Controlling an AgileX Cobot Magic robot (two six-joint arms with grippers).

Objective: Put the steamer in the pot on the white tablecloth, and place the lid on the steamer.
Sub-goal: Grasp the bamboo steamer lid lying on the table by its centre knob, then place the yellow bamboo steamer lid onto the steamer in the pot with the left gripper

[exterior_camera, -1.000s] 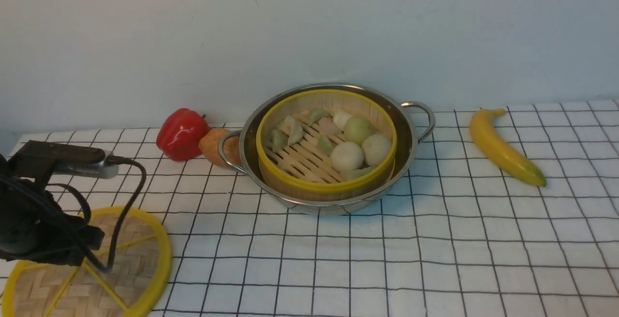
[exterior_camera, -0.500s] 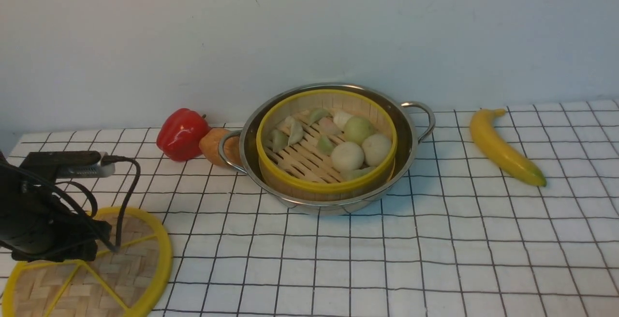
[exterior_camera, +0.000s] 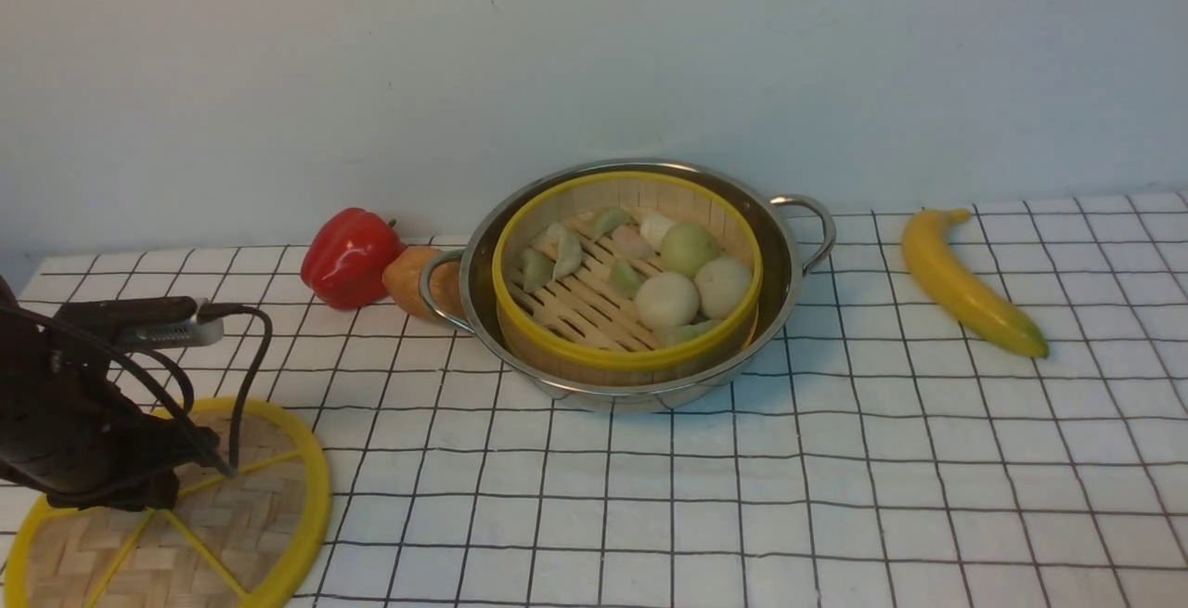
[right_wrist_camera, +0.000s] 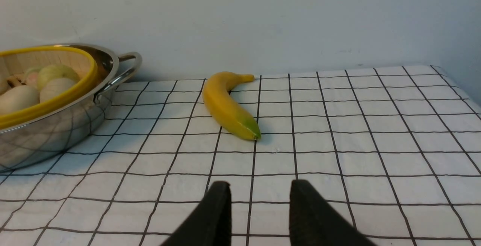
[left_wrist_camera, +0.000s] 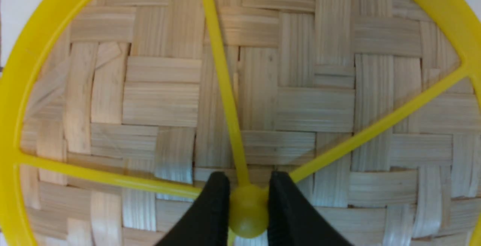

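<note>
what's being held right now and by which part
The left end effector grips the lid by its central yellow hub; the right end effector holds nothing.

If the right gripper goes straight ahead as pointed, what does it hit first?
Probably the back wall, passing over the banana: its greenish tip lies lower, ahead of the right gripper, bare tablecloth between. Height is unclear.

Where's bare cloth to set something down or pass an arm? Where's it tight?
Free: the tablecloth strip in front of the pot, from the lid to the right edge; the gap between pot and banana. Tight: pepper and a fruit crowd the pot's left handle; the lid fills the front-left corner.
</note>
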